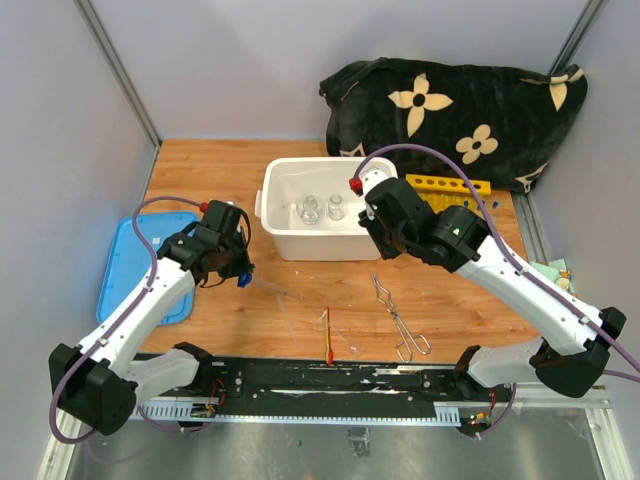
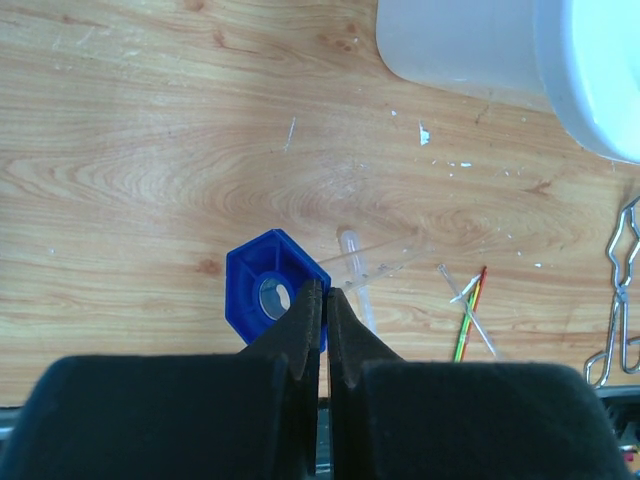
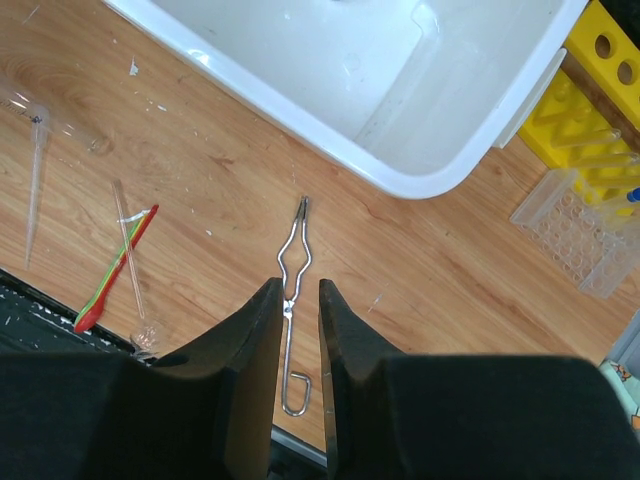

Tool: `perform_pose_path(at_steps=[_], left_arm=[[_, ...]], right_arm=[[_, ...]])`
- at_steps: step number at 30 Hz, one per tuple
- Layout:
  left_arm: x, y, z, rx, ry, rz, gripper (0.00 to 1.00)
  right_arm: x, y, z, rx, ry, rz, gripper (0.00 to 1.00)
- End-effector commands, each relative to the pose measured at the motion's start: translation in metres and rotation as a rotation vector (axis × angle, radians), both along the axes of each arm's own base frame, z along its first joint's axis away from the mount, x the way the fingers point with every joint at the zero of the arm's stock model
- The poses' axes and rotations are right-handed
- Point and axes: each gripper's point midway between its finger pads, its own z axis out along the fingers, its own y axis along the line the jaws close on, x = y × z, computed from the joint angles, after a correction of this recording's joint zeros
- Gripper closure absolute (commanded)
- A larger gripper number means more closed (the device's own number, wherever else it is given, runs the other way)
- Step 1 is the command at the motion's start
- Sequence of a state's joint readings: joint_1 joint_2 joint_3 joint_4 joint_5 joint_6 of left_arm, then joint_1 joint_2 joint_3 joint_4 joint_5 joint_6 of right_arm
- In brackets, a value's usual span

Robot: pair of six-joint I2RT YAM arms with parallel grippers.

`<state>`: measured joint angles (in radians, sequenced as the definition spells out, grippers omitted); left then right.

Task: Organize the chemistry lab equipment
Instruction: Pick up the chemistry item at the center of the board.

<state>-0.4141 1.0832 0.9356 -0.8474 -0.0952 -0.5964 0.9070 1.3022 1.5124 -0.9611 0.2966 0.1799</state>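
My left gripper [image 2: 322,288] is shut, its tips against the right rim of a blue cap [image 2: 268,298] on a clear tube [image 2: 372,262] that it holds up off the wood. In the top view the left gripper [image 1: 235,272] sits just above that blue cap [image 1: 242,281]. My right gripper [image 3: 298,290] is open and empty, hovering over the metal tongs [image 3: 293,250] lying in front of the tub. Two small glass beakers [image 1: 309,210] stand in the white tub [image 1: 290,240]. A red-tipped stick [image 1: 328,345] lies near the front edge.
The yellow holed rack [image 1: 447,187] and a clear plastic rack [image 3: 580,235] stand to the right of the tub. The blue lid [image 1: 125,270] lies at the left and the black flowered cloth [image 1: 450,110] at the back right. Thin rods [image 3: 125,235] lie by the stick.
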Motion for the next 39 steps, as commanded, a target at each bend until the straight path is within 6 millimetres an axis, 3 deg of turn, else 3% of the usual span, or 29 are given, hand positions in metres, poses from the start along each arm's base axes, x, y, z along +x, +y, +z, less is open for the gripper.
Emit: perform_pose_path(at_steps=[1,10,15,19,23,28,39], left_arm=[[0.005,-0.005,0.014,-0.028,-0.037,-0.003,1.00],[0.003,0.006,-0.042,0.068,0.063,0.013,1.00],[0.010,0.004,-0.061,0.092,0.104,0.027,1.00],[0.014,0.008,-0.070,0.124,0.118,0.036,0.99],[0.014,0.010,-0.080,0.150,0.144,0.029,0.90],[0.013,0.008,-0.083,0.146,0.153,0.025,0.69],[0.008,0.005,-0.094,0.128,0.175,0.018,0.67]], right_arm=[[0.009,0.003,0.007,0.012,-0.026,-0.004,0.78],[0.011,0.002,0.003,0.008,-0.025,-0.004,0.79],[0.011,-0.001,0.000,0.003,-0.021,-0.009,0.79],[0.011,-0.003,-0.002,-0.002,-0.020,-0.016,0.79],[0.013,-0.005,-0.004,-0.008,-0.019,-0.019,0.79],[0.015,-0.006,-0.006,-0.018,-0.015,-0.017,0.79],[0.016,-0.006,-0.012,-0.020,-0.001,-0.020,0.79]])
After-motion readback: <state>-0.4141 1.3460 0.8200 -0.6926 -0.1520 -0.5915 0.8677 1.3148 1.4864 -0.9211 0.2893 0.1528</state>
